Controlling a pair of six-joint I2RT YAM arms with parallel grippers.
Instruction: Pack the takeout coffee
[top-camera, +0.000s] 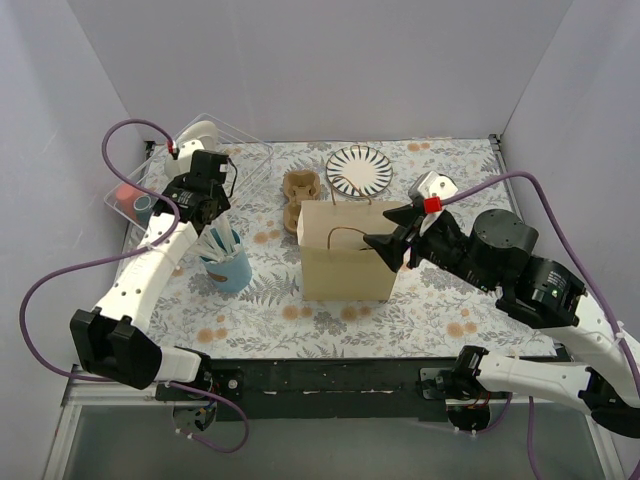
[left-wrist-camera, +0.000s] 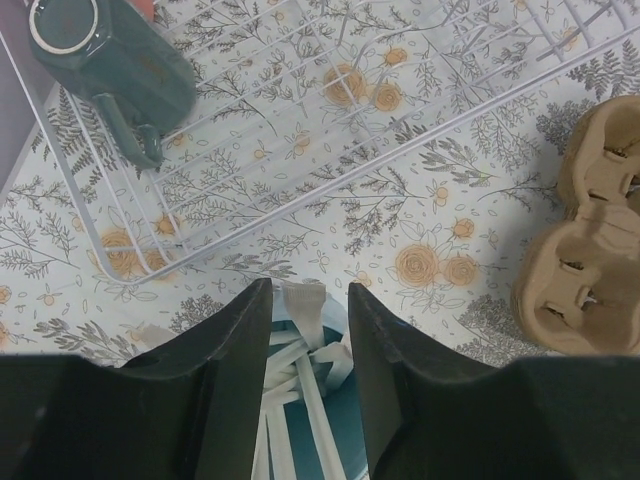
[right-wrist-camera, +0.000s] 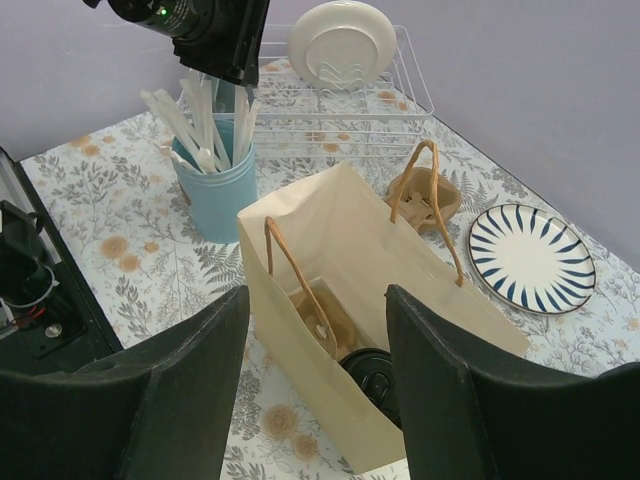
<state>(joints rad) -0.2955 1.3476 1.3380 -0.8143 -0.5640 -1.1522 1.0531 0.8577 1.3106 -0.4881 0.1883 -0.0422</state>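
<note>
A cream paper bag (top-camera: 345, 262) with brown handles stands open mid-table. In the right wrist view, one black cup lid (right-wrist-camera: 372, 372) shows deep inside the bag (right-wrist-camera: 330, 230). The second coffee cup is hidden or out of view. My right gripper (right-wrist-camera: 318, 295) is open and empty, high up and short of the bag; in the top view it (top-camera: 392, 235) is at the bag's right top edge. My left gripper (left-wrist-camera: 308, 290) is open, its fingers straddling white straws in a light-blue cup (top-camera: 228, 268).
A brown cardboard cup carrier (top-camera: 300, 195) lies behind the bag, with a striped plate (top-camera: 359, 170) to its right. A white wire dish rack (left-wrist-camera: 330, 130) at the back left holds a teal mug (left-wrist-camera: 120, 60) and a white plate (right-wrist-camera: 340, 40).
</note>
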